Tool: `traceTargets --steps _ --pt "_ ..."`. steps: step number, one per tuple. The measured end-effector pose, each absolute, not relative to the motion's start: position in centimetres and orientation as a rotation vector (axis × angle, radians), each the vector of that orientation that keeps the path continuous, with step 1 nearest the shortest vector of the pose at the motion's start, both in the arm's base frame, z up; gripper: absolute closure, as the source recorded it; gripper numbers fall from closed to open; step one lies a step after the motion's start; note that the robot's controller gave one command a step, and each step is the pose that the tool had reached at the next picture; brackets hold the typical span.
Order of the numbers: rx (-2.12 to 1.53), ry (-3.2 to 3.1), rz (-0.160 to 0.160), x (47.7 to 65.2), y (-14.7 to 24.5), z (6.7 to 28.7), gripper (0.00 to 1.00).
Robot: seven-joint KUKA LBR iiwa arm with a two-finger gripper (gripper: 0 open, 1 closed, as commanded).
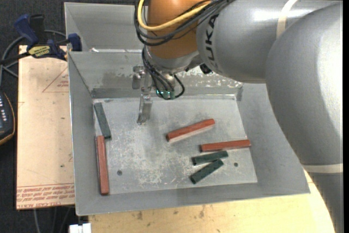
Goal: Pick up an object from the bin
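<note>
My claw (144, 116) hangs over the bare floor of the bin (136, 166), with a dark green bar (102, 120) on one side and a red bar (190, 130) on the other. I cannot tell how wide it stands.

Only one mark is legible: dark capital letters on the grey arm casing (209, 30), just right of the orange cover (172, 19). They run along the casing's curved edge and read "KUKA", the maker's brand. The first letter sits partly behind the black and yellow cables (218, 0) crossing there, but "UKA" stands clear.

The tool (144, 114) has a small green-lit part (165, 93) at its mount. Any marking on it is too small to read.

The dark device (3, 112) at the left edge of the view has rows of small pale marks on its face — not readable.
</note>
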State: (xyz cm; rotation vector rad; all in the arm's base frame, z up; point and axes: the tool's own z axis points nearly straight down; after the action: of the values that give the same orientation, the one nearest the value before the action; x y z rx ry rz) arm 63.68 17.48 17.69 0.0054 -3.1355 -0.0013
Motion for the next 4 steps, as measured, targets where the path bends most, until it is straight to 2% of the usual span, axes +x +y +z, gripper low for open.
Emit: traceTargets --steps 1,2,3,4 --pt "0.811 -3.032 -0.001 65.1 11.0 7.5 0.00" --pt "0.932 -2.998 0.001 58.5 -0.1 7.0 0.00" --pt "1.136 -2.935 0.005 63.2 -3.9 7.6 0.00" --pt "1.139 -2.932 -0.002 63.1 -3.6 7.5 1.00"
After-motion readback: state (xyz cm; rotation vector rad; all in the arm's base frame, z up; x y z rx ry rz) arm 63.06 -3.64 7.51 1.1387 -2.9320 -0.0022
